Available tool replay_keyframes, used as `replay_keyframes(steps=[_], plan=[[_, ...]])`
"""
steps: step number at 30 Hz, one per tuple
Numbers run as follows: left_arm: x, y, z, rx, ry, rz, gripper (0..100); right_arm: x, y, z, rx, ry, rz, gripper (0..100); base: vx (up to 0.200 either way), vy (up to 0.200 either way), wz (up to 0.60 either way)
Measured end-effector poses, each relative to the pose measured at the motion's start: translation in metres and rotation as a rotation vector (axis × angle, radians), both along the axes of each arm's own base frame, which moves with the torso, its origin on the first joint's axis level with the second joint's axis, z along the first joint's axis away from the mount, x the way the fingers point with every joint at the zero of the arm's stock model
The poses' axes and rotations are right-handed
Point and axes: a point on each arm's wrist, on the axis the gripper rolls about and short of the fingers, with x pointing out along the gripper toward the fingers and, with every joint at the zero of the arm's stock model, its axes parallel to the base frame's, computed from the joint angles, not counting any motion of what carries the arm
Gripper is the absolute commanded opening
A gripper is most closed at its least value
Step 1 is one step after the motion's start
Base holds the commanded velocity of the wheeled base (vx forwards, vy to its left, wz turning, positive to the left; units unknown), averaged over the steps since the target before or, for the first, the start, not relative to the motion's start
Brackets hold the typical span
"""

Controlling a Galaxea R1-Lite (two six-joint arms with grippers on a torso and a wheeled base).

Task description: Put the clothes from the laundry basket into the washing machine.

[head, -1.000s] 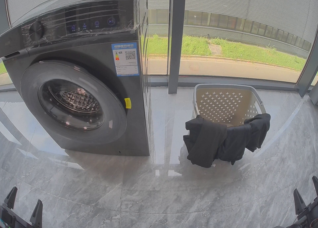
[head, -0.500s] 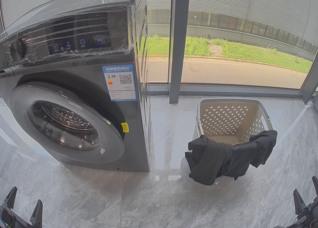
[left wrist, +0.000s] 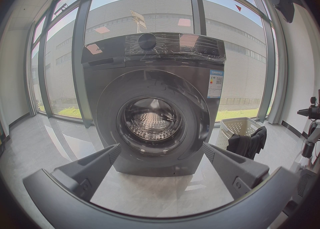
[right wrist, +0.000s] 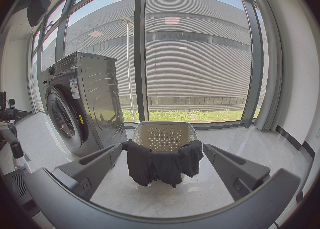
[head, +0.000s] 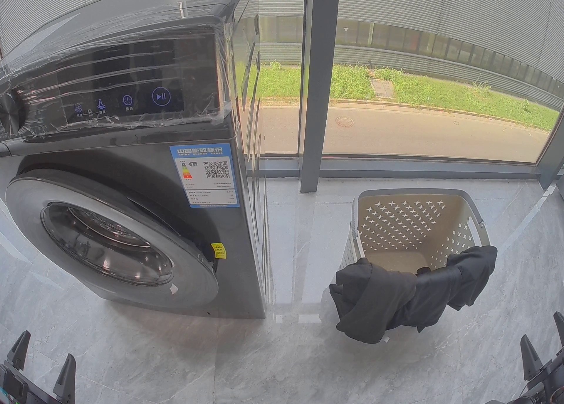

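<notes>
Judged the task unstarted. Found the washing machine [head: 135, 188] across the left of the head view, its door [left wrist: 151, 124] slightly ajar, met head-on from the left wrist. Saw the laundry basket [head: 411, 194] at lower right, clothes [head: 399, 299] draped over its near rim, squarely faced from the right wrist. Noted left gripper [head: 46, 358] and right gripper [head: 540, 336] in the bottom corners, both splayed wide, holding nothing.

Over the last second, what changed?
Only the viewpoint: washing machine and laundry basket slid lower and larger in the head view, so the camera advanced. The black clothes stay draped over the basket's front rim; left claw and right claw stay open, empty.
</notes>
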Motion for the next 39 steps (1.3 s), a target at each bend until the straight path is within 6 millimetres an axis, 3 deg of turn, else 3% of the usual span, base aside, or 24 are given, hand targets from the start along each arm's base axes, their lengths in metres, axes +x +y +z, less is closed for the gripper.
replay_keyframes(steps=[39], plan=[[0.0,0.0,0.0002,-0.002,-0.001,0.0,100,0.0,0.0,0.0,0.0,0.0,-0.001,100,0.0,-0.19,0.0]])
